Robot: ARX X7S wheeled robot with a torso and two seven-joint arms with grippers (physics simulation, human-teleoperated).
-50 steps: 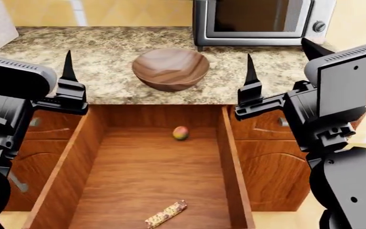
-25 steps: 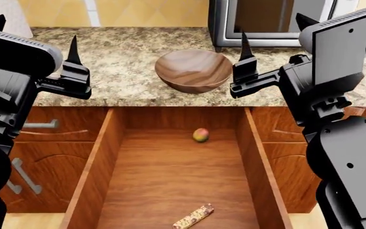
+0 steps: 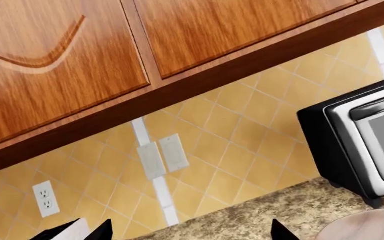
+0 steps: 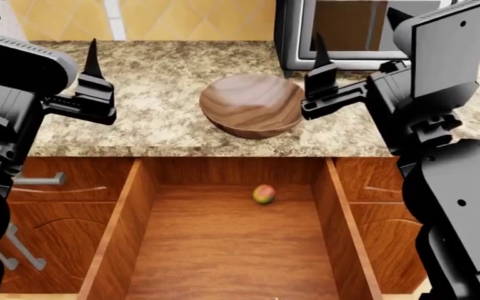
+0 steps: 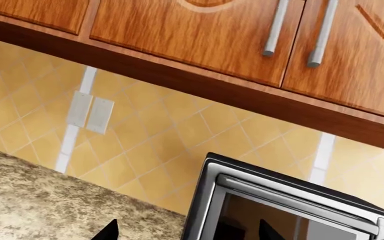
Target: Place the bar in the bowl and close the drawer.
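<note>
Head view: bowl (image 4: 252, 114) sits empty on the granite surface (image 4: 157, 94), just behind the open drawer (image 4: 232, 250), which holds a small fruit (image 4: 264, 194); the bar's out of frame, I think. Left wrist: left claw (image 3: 188, 231) spread wide, empty. Right wrist: right claw (image 5: 188, 231) wide too, facing the microwave (image 5: 299, 210).
</note>
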